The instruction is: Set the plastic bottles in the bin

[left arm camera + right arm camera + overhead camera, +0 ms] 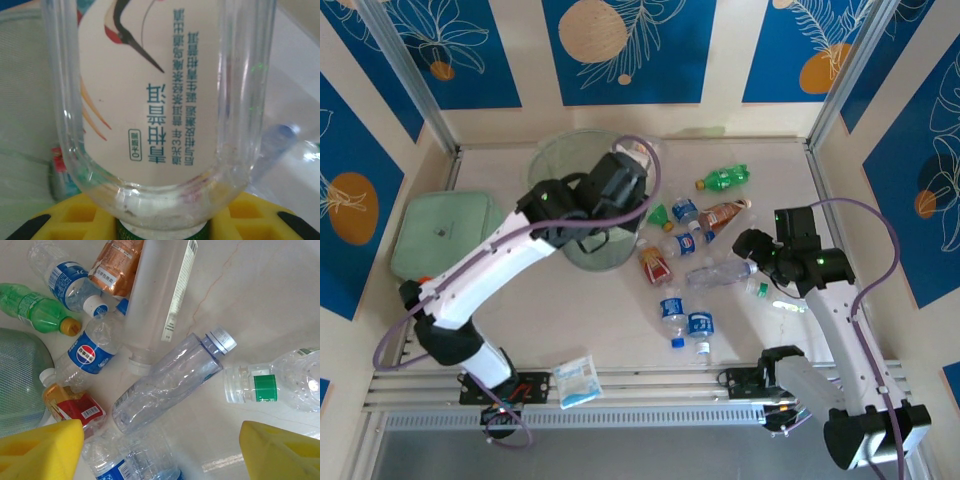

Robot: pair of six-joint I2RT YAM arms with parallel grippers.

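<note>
Bin comes first: it is round and pale green, and it stands left of centre toward the back of the table. The left arm reaches over it. The left jaws are closed on a clear bottle with a white bird label. They grip it near its green cap, so the bottle points straight out from the jaws. From above, these jaws hang over the right side of the bin. I think the next move is just to let go, but I cannot tell if the bottle is fully inside the rim.

The right jaws are wide open and hold nothing. They hang above a long clear bottle that lies slanted on the table, with its cap up and to the right. Other plastic bottles lie around it, right of the bin and nearer the right arm.
</note>
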